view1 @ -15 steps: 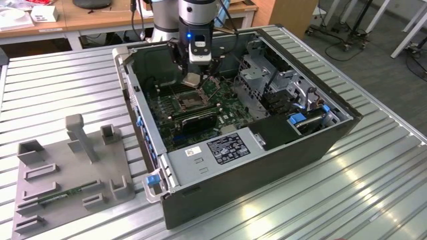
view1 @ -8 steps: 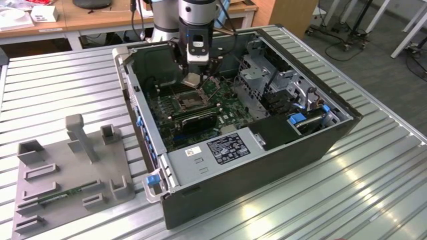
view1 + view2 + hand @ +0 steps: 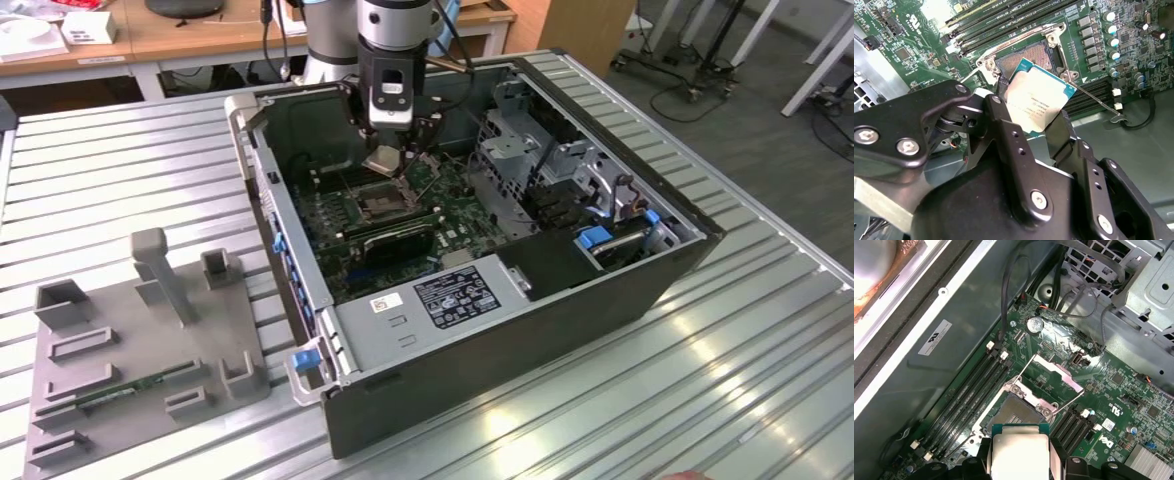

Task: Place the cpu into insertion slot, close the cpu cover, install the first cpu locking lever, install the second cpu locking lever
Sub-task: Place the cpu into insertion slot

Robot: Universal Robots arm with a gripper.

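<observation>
Above the insertion slot [image 3: 1015, 412], gripper [image 3: 1032, 122] pinches the cpu [image 3: 1040, 95] by opposite edges, presumably leaving its underside free; cpu cover [image 3: 1056, 372] open.

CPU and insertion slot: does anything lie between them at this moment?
Nothing. In both wrist views the cpu, held in the gripper, hangs over the open insertion slot with only air between; the cpu cover is swung open.
</observation>
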